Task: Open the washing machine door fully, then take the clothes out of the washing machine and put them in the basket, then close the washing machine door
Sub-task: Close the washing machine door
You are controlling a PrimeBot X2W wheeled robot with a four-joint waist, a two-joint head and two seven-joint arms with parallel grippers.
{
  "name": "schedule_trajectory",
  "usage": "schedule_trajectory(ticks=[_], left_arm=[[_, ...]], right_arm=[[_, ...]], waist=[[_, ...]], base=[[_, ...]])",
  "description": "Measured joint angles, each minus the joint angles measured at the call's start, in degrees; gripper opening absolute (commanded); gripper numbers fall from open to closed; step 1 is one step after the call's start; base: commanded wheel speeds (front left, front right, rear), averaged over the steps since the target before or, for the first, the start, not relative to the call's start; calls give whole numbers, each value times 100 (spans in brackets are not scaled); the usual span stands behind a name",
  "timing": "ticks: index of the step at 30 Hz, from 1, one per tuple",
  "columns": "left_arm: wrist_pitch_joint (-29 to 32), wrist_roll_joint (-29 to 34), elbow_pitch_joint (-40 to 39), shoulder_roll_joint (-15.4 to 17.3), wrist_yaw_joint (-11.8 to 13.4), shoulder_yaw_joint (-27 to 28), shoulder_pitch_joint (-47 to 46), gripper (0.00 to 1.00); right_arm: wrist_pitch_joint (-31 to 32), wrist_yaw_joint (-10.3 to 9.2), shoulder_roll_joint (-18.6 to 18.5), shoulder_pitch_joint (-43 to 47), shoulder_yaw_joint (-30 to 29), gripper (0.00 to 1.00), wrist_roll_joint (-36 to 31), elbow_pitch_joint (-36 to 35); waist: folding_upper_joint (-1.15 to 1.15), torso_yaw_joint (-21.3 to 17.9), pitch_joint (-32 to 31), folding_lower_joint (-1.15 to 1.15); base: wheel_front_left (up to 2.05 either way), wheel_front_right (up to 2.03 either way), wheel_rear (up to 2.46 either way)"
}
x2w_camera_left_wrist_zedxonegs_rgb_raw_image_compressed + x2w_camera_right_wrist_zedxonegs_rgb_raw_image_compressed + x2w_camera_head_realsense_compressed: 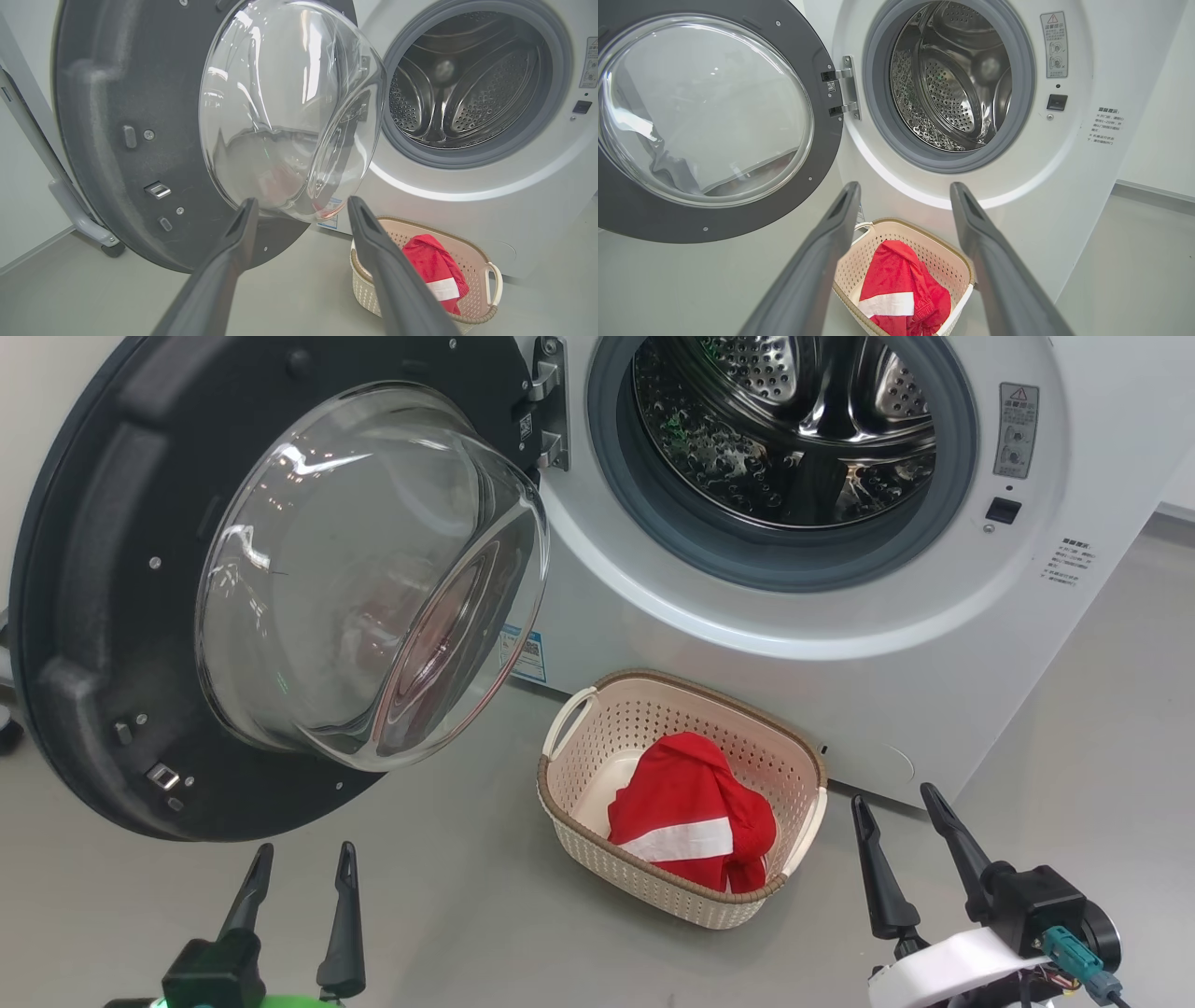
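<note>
1. Washer (794, 644): front opening exposed. The steel drum (784, 429) looks empty as far as the views reach.
2. Door (84, 616): swung wide at 9 o'clock of the opening, hinged at its 3 o'clock edge, glass bowl facing out.
3. Basket (653, 887): on the floor at 6 o'clock of the opening, close to the washer front.
4. Clothes (681, 803): red with a white stripe, lying inside the basket.
5. Left gripper (306, 849): at 7 o'clock in the head view, fingers wide, holding nothing, below the door.
6. Right gripper (892, 795): at 5 o'clock, fingers wide, empty, just beside the basket.
7. Judgement: unloading appears done and closing is the step in hand. The next move calls for pressing the door's free 9 o'clock edge round to latch.
</note>
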Motion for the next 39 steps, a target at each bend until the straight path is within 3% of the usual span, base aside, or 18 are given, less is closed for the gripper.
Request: schedule_trajectory(ticks=[16,17,18,19,20,27,34,39], left_arm=[[-51,-42,-71,-31,0,2,3,97],[-51,-43,-75,-33,0,-3,3,52],[-62,-47,-82,-36,0,-4,3,35],[-74,-47,-94,-37,0,-4,3,11],[-76,-52,-100,-38,0,-5,3,0],[-249,-322,-280,-51,-2,-16,-1,0],[-436,-1983,-719,-87,-325,35,-23,0],[-705,-3978,-1213,-87,-404,41,-160,0]], right_arm=[[49,-1,7,-1,30,100,0,22],[48,-1,7,-1,30,100,0,23],[49,-1,7,-2,30,100,0,23],[49,-1,7,-2,30,100,0,23],[49,-1,7,-2,30,100,0,24],[49,-1,11,-3,42,100,1,47],[49,-2,11,-14,45,100,1,43],[51,-2,7,-25,44,100,1,43]], waist=[[0,-13,22,0],[0,-12,21,0],[0,-11,20,0],[0,-10,18,0],[0,-8,16,0],[0,4,12,0],[0,28,70,0],[0,41,90,0]], base=[[0,0,0],[0,0,0],[0,0,0],[0,0,0],[0,0,0],[0,0,0],[0,0,0],[0,0,0]])
